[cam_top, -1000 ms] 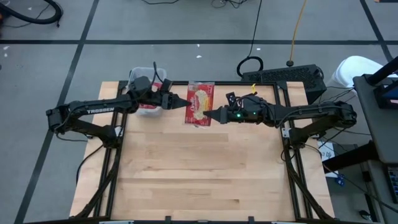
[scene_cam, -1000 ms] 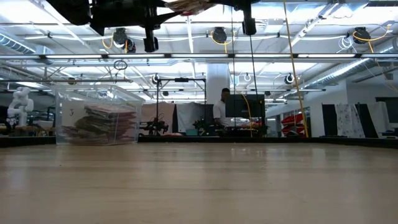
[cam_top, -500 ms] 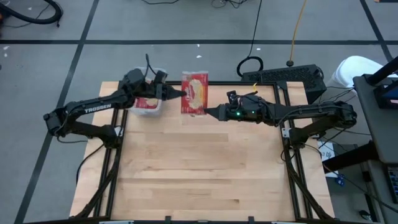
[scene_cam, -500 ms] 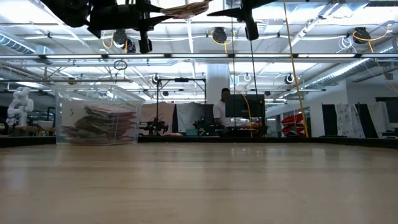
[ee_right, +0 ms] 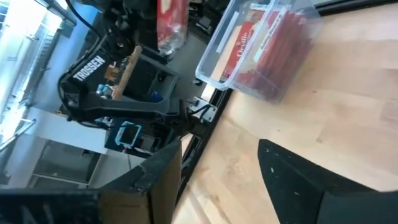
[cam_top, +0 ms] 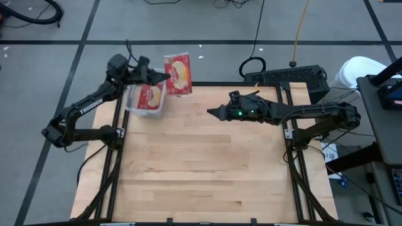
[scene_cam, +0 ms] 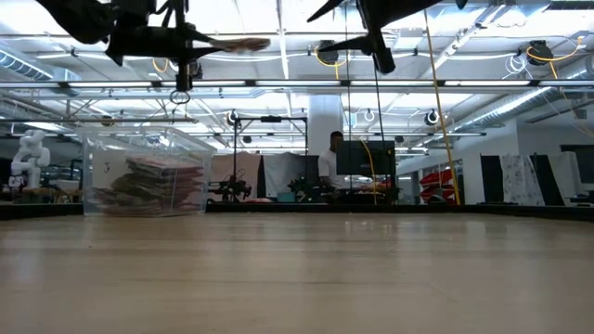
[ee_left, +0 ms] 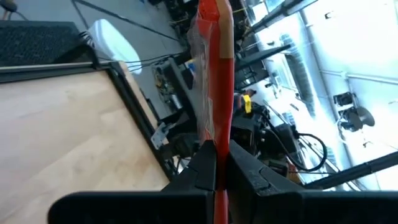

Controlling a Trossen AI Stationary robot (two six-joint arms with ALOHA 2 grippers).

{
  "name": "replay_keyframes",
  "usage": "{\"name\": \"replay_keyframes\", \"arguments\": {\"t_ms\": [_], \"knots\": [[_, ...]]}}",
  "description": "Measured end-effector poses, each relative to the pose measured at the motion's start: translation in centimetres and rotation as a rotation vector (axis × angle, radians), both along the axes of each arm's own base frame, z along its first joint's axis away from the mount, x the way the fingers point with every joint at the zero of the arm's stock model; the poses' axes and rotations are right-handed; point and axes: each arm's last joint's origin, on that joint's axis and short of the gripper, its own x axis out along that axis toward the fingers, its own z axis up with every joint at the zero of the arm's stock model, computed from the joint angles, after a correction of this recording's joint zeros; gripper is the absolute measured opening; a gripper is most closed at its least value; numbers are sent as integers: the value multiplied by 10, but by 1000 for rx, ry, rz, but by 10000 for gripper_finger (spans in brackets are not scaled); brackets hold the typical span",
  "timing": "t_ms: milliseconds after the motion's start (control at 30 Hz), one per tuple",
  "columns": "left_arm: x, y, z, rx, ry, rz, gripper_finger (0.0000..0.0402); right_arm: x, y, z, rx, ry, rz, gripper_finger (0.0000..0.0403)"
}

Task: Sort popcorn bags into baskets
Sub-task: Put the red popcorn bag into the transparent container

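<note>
Clear plastic, the one basket (cam_top: 145, 100) at the table's far-left corner already holds a stack of red popcorn bags; from above you have one more bag (cam_top: 178, 74), pinched in the left gripper (cam_top: 164, 76), high beside the basket. The right gripper (cam_top: 211, 112) waits spread, empty, well right of the basket. Level with the table, only the filled basket (scene_cam: 146, 171) stands. Left wrist: fingers (ee_left: 204, 169) clamp the bag's edge. It looks like the last.
</note>
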Motion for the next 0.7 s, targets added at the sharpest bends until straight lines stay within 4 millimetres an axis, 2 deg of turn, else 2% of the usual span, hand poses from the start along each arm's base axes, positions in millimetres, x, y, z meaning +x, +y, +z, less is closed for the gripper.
{"name": "replay_keyframes", "arguments": {"t_ms": [267,533,633,700], "knots": [[-28,17,-3,-59,14,37,16,-2,-8,-2,2,23,-26,205],[-44,23,-20,-133,110,81,16,-4,-18,-3,4,34,-60,206],[-48,25,-19,-125,112,96,16,-4,-21,-3,5,35,-71,206],[-50,27,-11,-110,105,106,16,-5,-23,-3,15,33,-81,206]]}}
